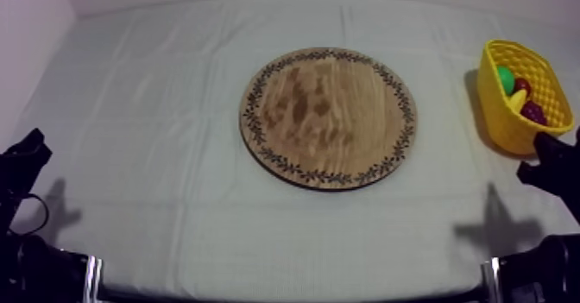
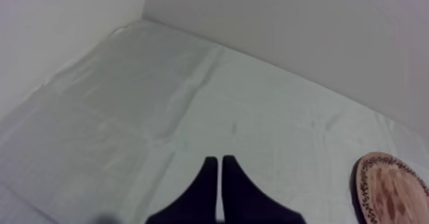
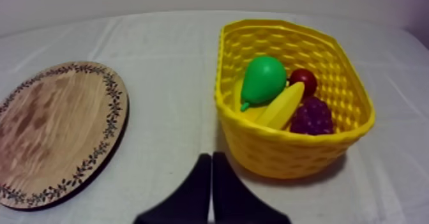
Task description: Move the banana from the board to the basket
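The banana (image 3: pixel 281 105) is found inside the yellow basket (image 3: pixel 290 137), not on the wooden board (image 1: pixel 328 116); it is laid aslant against the pear (image 3: pixel 263 78), with the small red fruit (image 3: pixel 304 80) behind it and the bunch of grapes (image 3: pixel 313 117) just beside its lower end; the board is seen bare at the middle of the desk (image 1: pixel 155 134), well apart from the basket at the right side

The left claw (image 2: pixel 219 164) is clenched on nothing, its fingers laid together as a narrow wedge over the cloth, with the board's rim off to one side; the right claw (image 3: pixel 212 161) is likewise clenched and empty, and is held well above the cloth, just in front of the basket's near wall; in the top view both arms are seen at their own sides of the desk

The task is judged to be done, so little is left to be spoiled; the chief risk is judged to come from the right claw, which is placed near the basket; if that arm is swung forward or sideways without being raised, the light basket may be pushed along the cloth or tipped, and the fruit spilled; the banana is propped on other fruit rather than bedded on the bottom, so it may be shaken loose by such a knock; a fresh reach to the board would be wasted, since nothing is there to be taken
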Controlling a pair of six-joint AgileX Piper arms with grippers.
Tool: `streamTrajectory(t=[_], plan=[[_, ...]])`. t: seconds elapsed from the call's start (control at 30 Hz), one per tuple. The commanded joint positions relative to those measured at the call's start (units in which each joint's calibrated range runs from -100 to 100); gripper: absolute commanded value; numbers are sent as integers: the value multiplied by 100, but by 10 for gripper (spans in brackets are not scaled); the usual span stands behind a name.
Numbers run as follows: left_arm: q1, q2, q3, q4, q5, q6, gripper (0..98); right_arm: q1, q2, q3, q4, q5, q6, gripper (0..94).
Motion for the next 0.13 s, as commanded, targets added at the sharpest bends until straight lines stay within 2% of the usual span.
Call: streamTrajectory(t=[0.0,0.1], plan=[[-2,2,3,-1,-1,3,1,-20,-3,2,21,-15,788,3],[-2,2,3,-1,-1,3,1,-35,-2,4,24,-17,713,3]])
